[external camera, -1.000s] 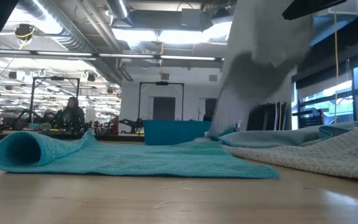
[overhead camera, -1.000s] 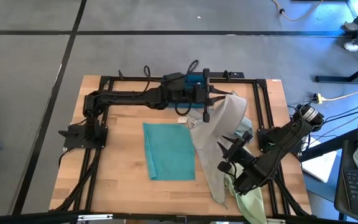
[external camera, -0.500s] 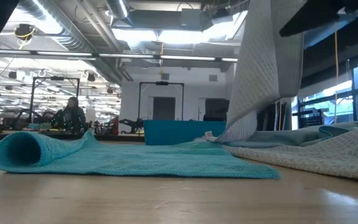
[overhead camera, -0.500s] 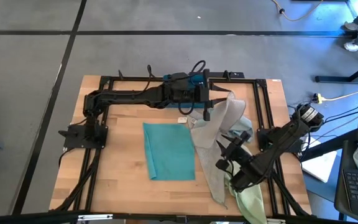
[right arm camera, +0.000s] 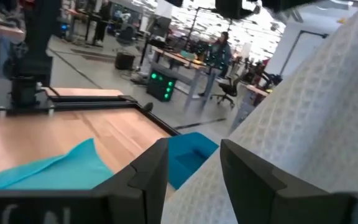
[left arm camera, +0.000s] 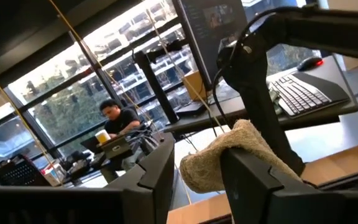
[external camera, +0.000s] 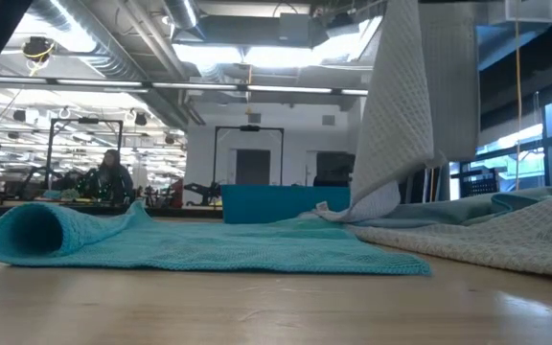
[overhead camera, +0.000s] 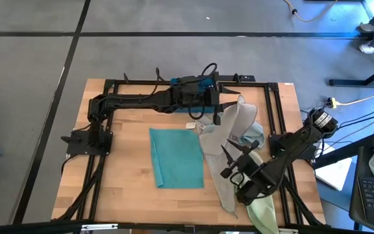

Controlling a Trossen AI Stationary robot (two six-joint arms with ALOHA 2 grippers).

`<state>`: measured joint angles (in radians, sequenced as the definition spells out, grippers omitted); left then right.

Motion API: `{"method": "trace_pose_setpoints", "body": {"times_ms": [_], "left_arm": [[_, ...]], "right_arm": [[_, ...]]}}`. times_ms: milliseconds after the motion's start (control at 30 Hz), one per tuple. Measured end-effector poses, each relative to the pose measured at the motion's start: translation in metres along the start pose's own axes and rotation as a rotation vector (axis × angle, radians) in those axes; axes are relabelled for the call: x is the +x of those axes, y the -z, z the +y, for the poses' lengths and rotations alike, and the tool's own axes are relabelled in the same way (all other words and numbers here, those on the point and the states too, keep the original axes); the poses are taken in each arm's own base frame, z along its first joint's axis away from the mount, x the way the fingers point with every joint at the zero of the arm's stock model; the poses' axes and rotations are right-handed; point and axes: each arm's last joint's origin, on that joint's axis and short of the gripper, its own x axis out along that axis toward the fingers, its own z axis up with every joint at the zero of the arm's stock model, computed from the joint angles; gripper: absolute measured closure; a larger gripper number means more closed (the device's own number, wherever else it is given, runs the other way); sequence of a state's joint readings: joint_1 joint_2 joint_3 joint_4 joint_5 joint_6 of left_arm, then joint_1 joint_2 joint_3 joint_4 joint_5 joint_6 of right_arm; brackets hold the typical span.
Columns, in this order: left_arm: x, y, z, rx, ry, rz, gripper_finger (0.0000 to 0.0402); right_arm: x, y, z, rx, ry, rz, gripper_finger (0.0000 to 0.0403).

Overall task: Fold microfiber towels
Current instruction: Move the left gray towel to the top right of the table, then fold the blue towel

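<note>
I see the teal towel [overhead camera: 177, 157] lying folded flat at centre frame. Right of it, a grey-beige towel [overhead camera: 223, 146] drapes from upper centre-right down towards the lower edge. A pale green towel [overhead camera: 261, 214] lies crumpled at lower right.

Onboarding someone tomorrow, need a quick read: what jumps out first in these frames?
The grey-beige towel stands out: lifted off the table right of centre, hanging from the left gripper at the far edge, its lower part trailing toward the near edge. The right gripper sits over that trailing part. A teal towel lies folded flat at the table's centre, and a pale green towel spills over the near right edge.
</note>
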<state>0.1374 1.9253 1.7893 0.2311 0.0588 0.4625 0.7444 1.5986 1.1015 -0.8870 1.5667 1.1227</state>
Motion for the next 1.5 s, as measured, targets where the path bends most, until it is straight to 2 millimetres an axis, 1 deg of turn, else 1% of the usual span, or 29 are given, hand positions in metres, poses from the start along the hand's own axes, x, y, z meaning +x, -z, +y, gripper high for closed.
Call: {"method": "trace_pose_setpoints", "body": {"times_ms": [100,267,367,467,567,733,867,967,1133,1233,1300,1400,1500], "left_arm": [[0.000,0.004,-0.003,-0.020,0.044,0.035,0.0280],[-0.001,0.009,-0.009,-0.029,0.093,0.097,0.0280],[-0.001,0.010,-0.014,-0.046,0.116,0.121,0.0280],[-0.002,0.012,-0.020,-0.053,0.153,0.153,0.0280],[-0.004,0.015,-0.023,-0.052,0.184,0.206,0.0280],[-0.011,0.022,-0.026,0.017,0.195,0.345,0.0280],[-0.020,0.021,-0.023,0.070,0.196,0.427,0.0280],[-0.029,0.018,-0.024,0.116,0.221,0.494,0.0280],[-0.058,0.011,-0.028,0.136,0.285,0.709,0.0280],[-0.078,0.009,-0.034,0.050,0.359,0.843,0.0280],[-0.093,0.011,-0.040,-0.043,0.463,0.953,0.0280],[-0.106,0.014,-0.055,-0.162,0.607,1.065,0.0280],[-0.114,0.026,-0.077,-0.169,0.680,1.153,0.0280]], "right_arm": [[0.013,0.000,0.000,0.013,0.046,0.008,0.0253],[0.048,0.002,-0.007,0.010,0.163,0.047,0.0230],[0.069,0.007,-0.017,-0.042,0.215,0.131,0.0210],[0.085,0.015,-0.029,-0.093,0.238,0.273,0.0196],[0.088,0.021,-0.044,-0.109,0.272,0.395,0.0192],[0.077,0.023,-0.067,-0.148,0.364,0.535,0.0191],[0.073,0.028,-0.071,-0.126,0.387,0.619,0.0191],[0.073,0.032,-0.073,-0.124,0.393,0.635,0.0191],[0.072,0.034,-0.071,-0.103,0.382,0.644,0.0191],[0.070,0.034,-0.062,-0.088,0.322,0.592,0.0191],[0.070,0.034,-0.053,-0.097,0.264,0.576,0.0191],[0.074,0.033,-0.035,-0.112,0.138,0.573,0.0191],[0.080,0.028,-0.011,-0.149,-0.080,0.604,0.0191]]}}
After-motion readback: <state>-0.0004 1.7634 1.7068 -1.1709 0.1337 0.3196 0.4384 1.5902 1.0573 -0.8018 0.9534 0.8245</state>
